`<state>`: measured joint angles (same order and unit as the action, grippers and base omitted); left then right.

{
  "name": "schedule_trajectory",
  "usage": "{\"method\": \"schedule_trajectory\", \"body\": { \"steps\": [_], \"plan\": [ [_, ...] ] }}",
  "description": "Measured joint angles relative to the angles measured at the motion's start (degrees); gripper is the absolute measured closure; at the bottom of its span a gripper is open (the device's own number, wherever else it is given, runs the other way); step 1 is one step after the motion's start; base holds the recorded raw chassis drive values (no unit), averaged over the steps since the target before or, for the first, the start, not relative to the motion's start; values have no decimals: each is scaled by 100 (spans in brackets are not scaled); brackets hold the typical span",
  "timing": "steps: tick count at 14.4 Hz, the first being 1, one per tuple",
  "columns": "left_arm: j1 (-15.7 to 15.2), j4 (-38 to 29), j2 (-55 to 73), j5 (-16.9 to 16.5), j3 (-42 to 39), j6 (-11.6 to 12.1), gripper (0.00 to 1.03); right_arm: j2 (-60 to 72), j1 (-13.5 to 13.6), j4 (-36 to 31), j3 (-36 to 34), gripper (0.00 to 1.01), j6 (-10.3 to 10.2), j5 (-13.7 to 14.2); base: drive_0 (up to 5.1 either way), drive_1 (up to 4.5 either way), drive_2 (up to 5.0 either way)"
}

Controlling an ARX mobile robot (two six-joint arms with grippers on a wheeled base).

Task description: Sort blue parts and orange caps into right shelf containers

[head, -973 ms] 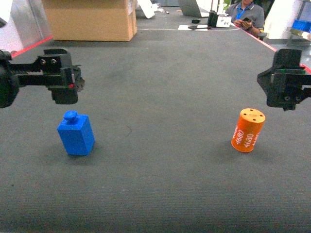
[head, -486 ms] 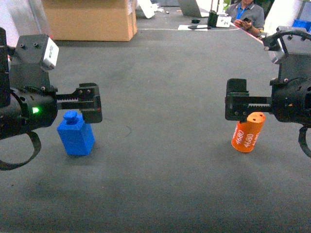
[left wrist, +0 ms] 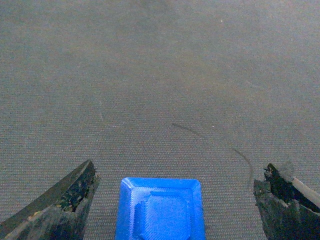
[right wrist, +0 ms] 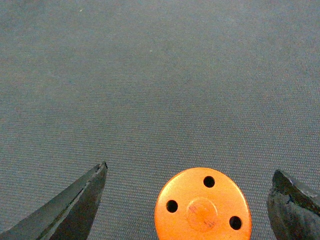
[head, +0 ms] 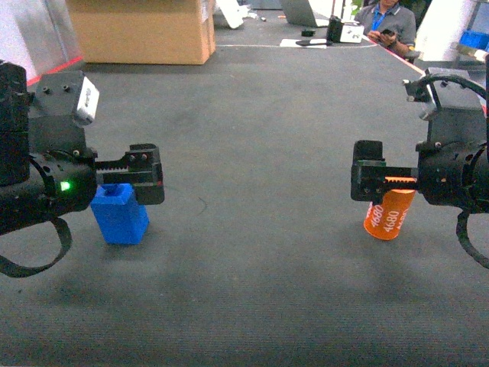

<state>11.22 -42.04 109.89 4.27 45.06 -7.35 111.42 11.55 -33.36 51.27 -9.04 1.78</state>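
Left gripper: jaws are wide open, one at each side of the blue part, not touching it; more free gap is on the right side than on the left
Blue part: it stands upright on the dark worktop, directly between and below the open jaws; in the head view its top is already at the level of the jaws
Right gripper: jaws are also spread open and hold nothing
Orange cap: it stands upright with the round top with three holes facing the wrist camera, between the jaws and a little nearer to the right one
Long axis: both pieces are vertical, so the jaws close across their sides
Nearer arm: left arm for the blue part, right arm for the orange cap; each is already over its own piece
Next move, my judgement: lower a little more, then close the jaws
Containers and shelf: not visible in these views
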Motion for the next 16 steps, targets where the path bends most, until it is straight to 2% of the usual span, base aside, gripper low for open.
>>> {"method": "schedule_trajectory", "body": {
  "steps": [11,14,15,16],
  "plan": [
    [116,20,332,46,326,-22,5,376,-31,-11,168,3,-50,0,0,0,0],
    [122,142,807,55,380,-79,5,664,96,-98,254,3,17,291,0,0,0],
    [122,177,815,63,435,-13,5,713,162,-66,273,30,114,341,0,0,0],
    [131,179,868,74,476,33,33,715,162,-72,282,56,164,376,0,0,0]
  ]
}}
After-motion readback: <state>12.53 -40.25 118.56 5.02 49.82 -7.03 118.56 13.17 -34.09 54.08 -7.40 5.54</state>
